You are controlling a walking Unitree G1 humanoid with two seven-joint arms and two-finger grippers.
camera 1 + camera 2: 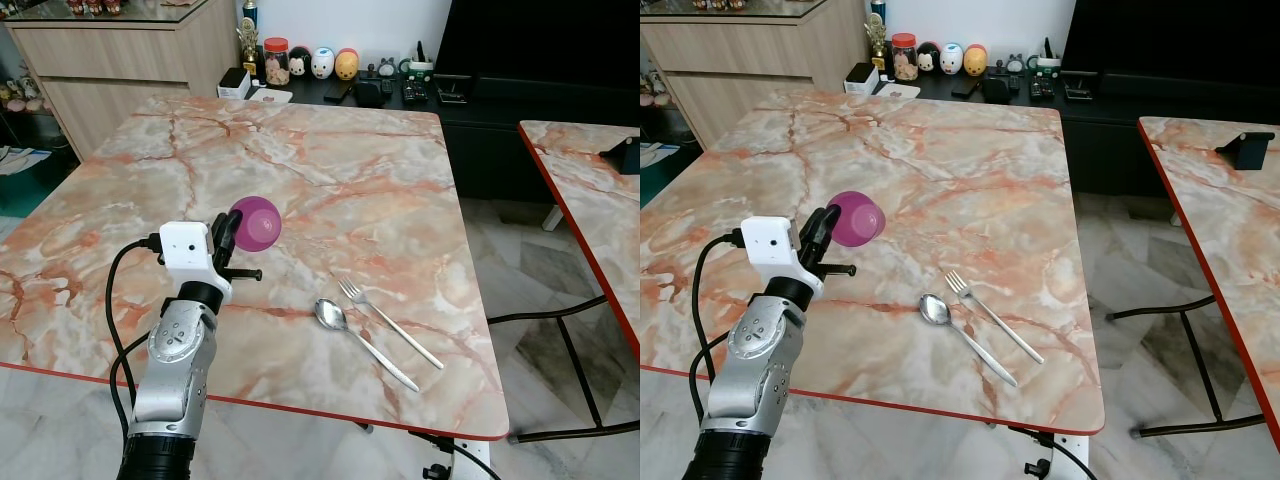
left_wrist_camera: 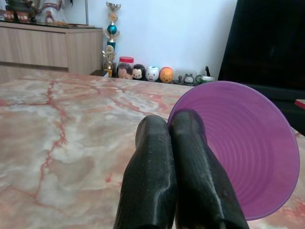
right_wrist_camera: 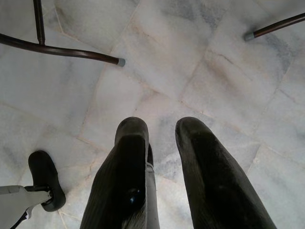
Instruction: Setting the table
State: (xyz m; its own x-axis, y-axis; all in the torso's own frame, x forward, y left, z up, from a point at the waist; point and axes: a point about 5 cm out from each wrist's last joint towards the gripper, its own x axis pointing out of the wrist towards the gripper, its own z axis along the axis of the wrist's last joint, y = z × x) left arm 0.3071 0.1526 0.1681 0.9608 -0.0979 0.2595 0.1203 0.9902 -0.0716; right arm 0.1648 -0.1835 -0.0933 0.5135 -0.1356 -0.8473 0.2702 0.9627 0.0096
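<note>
A purple cup (image 1: pixel 256 222) is pinched by its rim in the left gripper (image 1: pixel 226 238) above the marble table (image 1: pixel 330 170). To its right, 1 spoon (image 1: pixel 362 341) and 1 fork (image 1: pixel 388 321) lie side by side. The right gripper (image 3: pixel 162 138) is seen parted over floor tiles (image 3: pixel 181 57).

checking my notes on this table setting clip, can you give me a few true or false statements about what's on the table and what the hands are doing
1. The left hand is shut on the rim of the purple cup. True.
2. The purple cup stands upright on the table. False: it is held tilted on its side above the marble top.
3. The spoon and the fork lie side by side near the table's front edge. True.
4. The fork lies to the left of the spoon. False: the fork is on the spoon's right.
5. The right hand is holding the spoon. False: it hangs over the floor, its fingers apart and empty.
</note>
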